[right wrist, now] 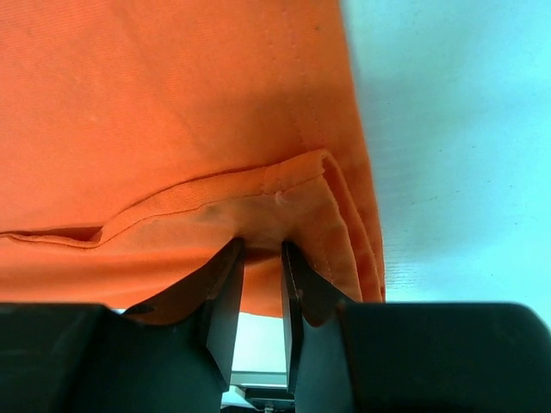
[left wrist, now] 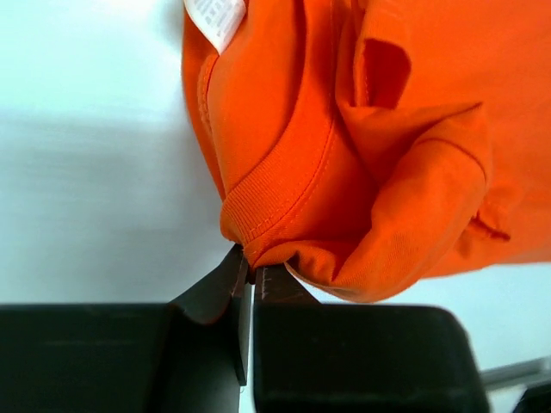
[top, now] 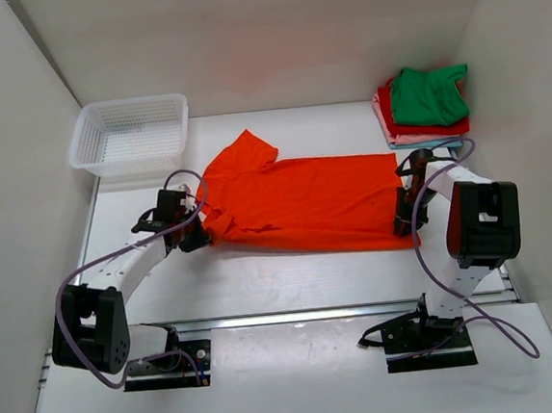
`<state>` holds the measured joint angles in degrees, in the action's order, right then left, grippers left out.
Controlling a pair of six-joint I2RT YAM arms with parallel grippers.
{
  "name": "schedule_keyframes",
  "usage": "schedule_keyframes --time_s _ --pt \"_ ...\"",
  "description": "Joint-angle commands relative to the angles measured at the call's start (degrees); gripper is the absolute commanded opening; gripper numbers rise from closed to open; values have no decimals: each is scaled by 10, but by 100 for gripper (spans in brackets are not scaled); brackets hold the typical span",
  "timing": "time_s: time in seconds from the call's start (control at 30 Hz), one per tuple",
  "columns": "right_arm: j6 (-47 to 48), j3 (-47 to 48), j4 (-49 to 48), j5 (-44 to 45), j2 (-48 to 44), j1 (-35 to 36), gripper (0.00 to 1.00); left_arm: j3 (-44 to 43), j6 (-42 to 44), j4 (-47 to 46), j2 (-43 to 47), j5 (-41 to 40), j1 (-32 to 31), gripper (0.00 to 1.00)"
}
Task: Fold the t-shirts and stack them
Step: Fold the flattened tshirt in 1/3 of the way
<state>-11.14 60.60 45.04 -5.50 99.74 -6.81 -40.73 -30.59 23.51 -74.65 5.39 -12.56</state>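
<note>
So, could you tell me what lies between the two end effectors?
The orange t-shirt spans that stretch, left end effector to right end effector, in the top view.

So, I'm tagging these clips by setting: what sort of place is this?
Probably a robotics lab test cell: white panels box in the table, the left arm and right arm bolted at its near edge, and an orange t-shirt spread near a folded stack.

orange t-shirt (top: 305, 204), white mesh basket (top: 127, 162)

The bright orange cloth t-shirt (top: 305, 204) is seen matt and soft; the white plastic mesh basket (top: 129, 162), slightly glossy.
</note>
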Motion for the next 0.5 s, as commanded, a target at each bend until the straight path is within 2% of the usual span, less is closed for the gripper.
schedule_keyframes --time_s 0.0,0.13,0.3,0.47 --pt "22 4 -27 22 19 -14 23 -35 89 104 6 -13 5 0" --pt "27 3 -26 32 16 -17 23 -67 147 178 -24 -16 -1 0" --pt "33 3 -28 32 18 -26 22 -106 208 263 -74 -65 -19 0" --pt "31 2 -28 37 20 -22 22 -126 250 300 -82 -97 -19 0"
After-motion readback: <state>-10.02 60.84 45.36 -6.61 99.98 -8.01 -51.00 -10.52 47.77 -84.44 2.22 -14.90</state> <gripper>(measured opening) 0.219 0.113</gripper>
